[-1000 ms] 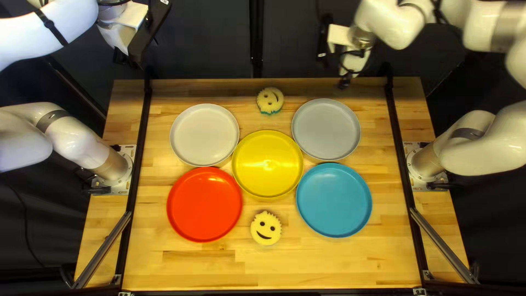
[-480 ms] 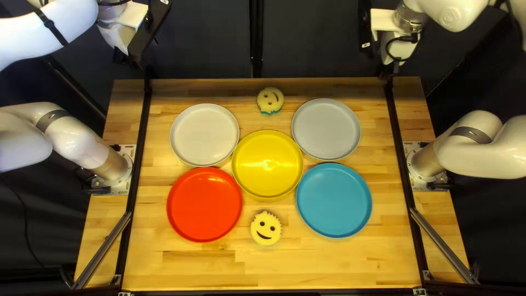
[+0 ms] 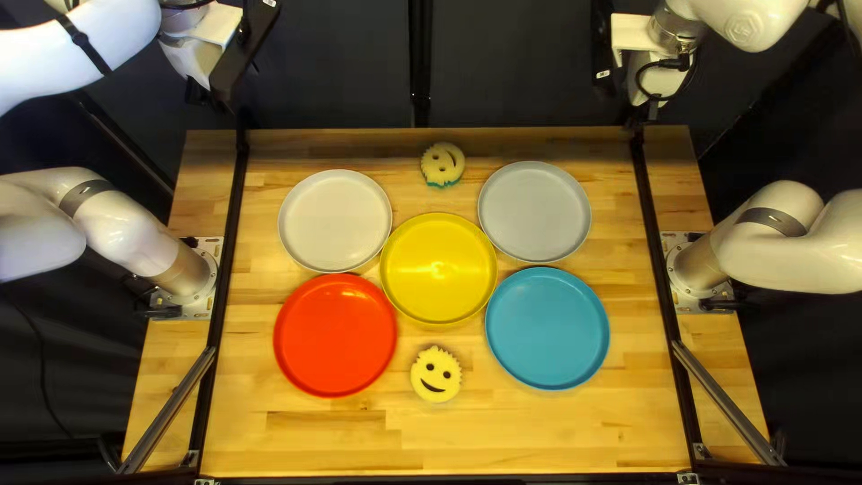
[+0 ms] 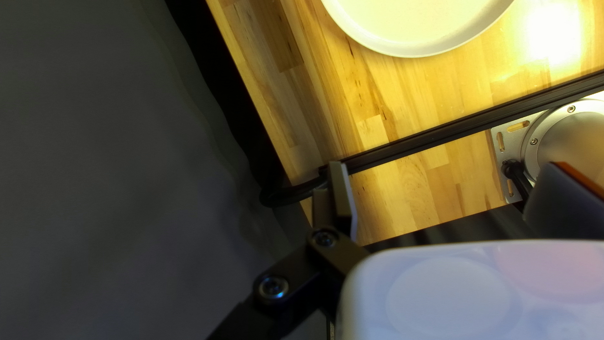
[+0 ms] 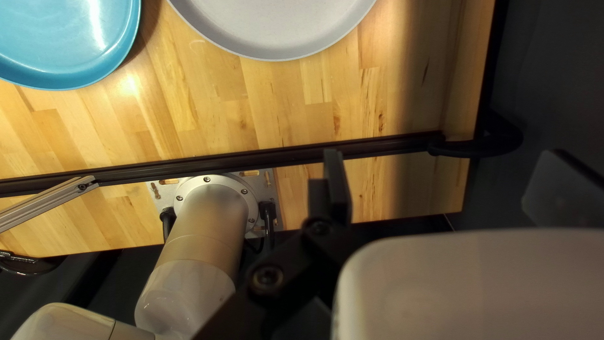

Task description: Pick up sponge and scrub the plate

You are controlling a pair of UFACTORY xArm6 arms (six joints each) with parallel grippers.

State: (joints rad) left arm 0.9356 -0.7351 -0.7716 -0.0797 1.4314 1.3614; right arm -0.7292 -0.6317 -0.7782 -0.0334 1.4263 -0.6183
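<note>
Right pincer (image 5: 445, 156) is spread wide, holding nothing, likely the nearer one, with the far round sponge (image 3: 443, 164) inboard, beside grey plate (image 3: 534, 212).

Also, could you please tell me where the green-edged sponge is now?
In the top left view, the green-edged sponge lies near the far edge of the table, beyond the yellow plate, with the gray plate nearest, to its right.

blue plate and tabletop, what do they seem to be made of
The blue plate looks like smooth, glossy plastic, going by its even colour and bright streak of reflection, though glazed ceramic is possible. The tabletop looks like wood with a light sheen: grain shows in joined strips.
</note>
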